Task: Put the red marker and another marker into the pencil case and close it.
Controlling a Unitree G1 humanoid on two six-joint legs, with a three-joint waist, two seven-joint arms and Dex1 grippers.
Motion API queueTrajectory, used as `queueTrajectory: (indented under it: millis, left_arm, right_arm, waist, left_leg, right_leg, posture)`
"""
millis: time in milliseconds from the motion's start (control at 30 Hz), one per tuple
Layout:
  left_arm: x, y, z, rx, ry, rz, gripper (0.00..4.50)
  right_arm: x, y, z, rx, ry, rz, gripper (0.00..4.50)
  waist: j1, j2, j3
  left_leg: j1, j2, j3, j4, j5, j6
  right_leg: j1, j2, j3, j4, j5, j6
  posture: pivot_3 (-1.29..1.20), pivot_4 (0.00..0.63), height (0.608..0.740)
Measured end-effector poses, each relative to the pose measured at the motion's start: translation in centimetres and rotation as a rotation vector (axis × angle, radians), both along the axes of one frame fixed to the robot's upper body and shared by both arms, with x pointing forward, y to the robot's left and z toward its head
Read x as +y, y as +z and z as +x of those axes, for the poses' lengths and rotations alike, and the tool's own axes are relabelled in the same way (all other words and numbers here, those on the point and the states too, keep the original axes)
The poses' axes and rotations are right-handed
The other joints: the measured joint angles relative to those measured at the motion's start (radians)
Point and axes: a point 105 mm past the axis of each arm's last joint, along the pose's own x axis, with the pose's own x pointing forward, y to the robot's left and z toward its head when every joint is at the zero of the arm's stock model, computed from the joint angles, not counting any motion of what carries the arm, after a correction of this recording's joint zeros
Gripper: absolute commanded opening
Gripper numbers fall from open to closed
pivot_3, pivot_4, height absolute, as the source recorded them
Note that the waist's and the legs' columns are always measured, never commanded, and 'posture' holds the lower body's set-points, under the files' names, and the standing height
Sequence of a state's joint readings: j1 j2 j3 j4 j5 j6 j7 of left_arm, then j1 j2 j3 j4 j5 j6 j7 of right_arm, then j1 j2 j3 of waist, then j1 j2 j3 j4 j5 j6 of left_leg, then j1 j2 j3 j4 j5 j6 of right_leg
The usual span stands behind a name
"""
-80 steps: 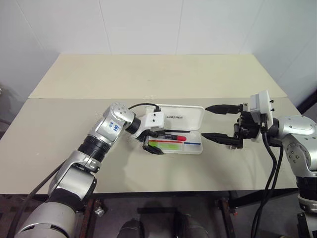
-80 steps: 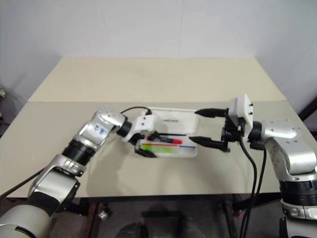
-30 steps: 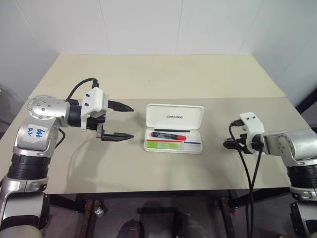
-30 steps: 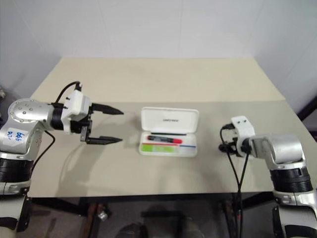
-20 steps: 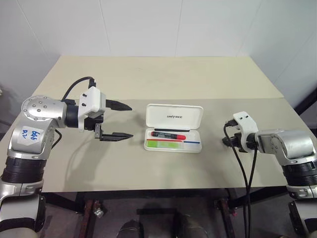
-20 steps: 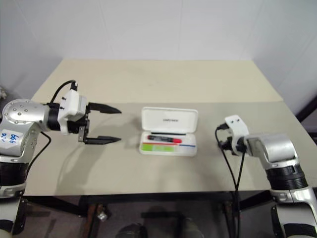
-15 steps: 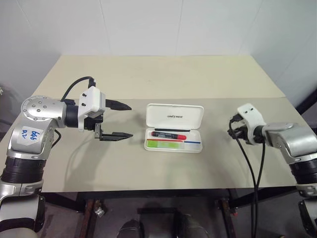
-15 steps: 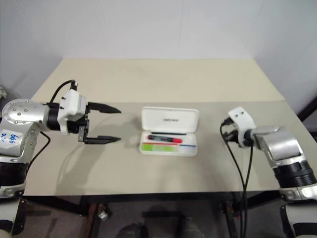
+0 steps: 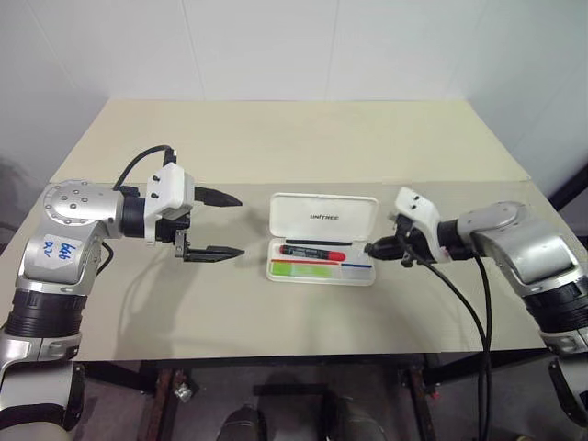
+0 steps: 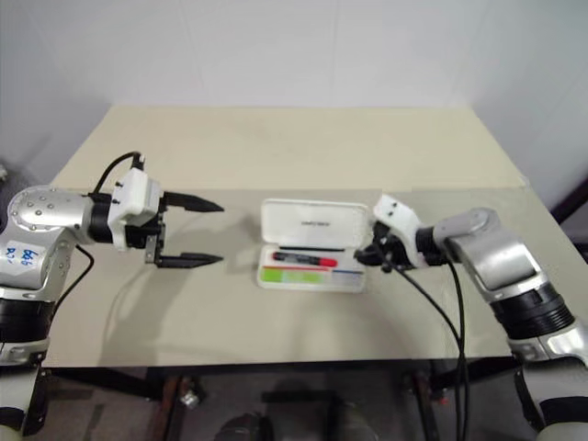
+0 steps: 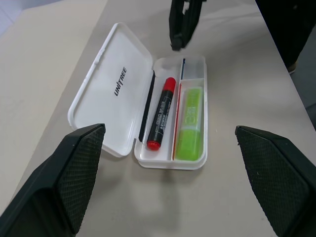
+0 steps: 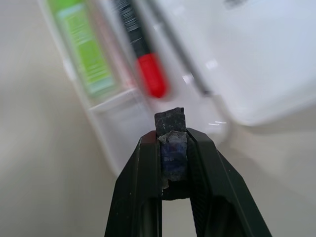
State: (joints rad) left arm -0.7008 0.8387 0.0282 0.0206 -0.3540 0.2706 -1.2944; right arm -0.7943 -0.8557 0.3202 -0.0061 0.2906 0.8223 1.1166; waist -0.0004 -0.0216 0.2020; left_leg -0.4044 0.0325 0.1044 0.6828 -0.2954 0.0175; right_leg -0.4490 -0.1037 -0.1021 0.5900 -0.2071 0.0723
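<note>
The pencil case (image 9: 322, 237) is lying open mid-bench (image 9: 276, 147), its lid (image 9: 323, 215) laid flat toward the far side. The red marker (image 9: 312, 250) and another marker (image 9: 301, 267), the green one, are being held side by side in the tray. The left tool (image 9: 220, 225) is being kept with its fingers wide apart, well off the case's left edge, with bare bench between. The right tool (image 9: 375, 248) is being held with its fingers closed on a small dark object, just beside the tray's right edge. Wide open bench is lying beyond the lid.
</note>
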Motion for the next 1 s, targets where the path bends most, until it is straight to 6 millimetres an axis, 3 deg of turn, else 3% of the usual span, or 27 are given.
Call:
queueTrajectory:
  millis: [200, 600, 833, 1000]
  left_arm:
    - [0.0, -0.9, -0.2, 0.028, -0.009, 0.011, 4.5]
    - [-0.5, -1.0, -0.7, 0.027, -0.02, 0.021, 4.5]
    - [-0.5, -1.0, -0.6, 0.036, -0.006, 0.014, 4.5]
    - [-0.5, -1.0, -0.5, 0.041, -0.001, 0.012, 4.5]
  right_arm:
    - [1.5, -0.3, -0.9, -0.011, 0.133, -0.014, 0.38]
    - [2.3, -1.9, 0.2, -0.05, 0.197, -0.055, 0.38]
    - [3.0, -2.1, 1.1, -0.071, 0.201, -0.059, 2.75]
    - [3.3, -1.1, 1.5, -0.109, 0.22, -0.072, 4.43]
  waist:
    - [-0.001, 0.0, 0.0]
    - [-0.002, 0.0, 0.0]
    - [-0.002, 0.0, 0.0]
    - [-0.002, 0.0, 0.0]
  left_leg:
    - [0.0, 0.0, 0.0, 0.0, 0.0, 0.0]
    - [0.001, 0.0, 0.001, 0.0, 0.002, -0.004]
    - [0.001, 0.0, 0.001, 0.0, 0.002, -0.004]
    - [0.001, 0.0, 0.001, 0.0, 0.002, -0.004]
  right_leg:
    - [0.0, 0.0, 0.0, 0.0, 0.0, 0.0]
    - [0.0, 0.0, 0.0, 0.001, 0.0, 0.0]
    - [0.0, 0.0, 0.0, 0.001, 0.0, 0.0]
    - [0.0, 0.0, 0.0, 0.001, 0.0, 0.0]
  posture:
    - [0.0, 0.15, 0.74]
    - [0.0, 0.15, 0.74]
    - [0.0, 0.15, 0.74]
    - [0.0, 0.15, 0.74]
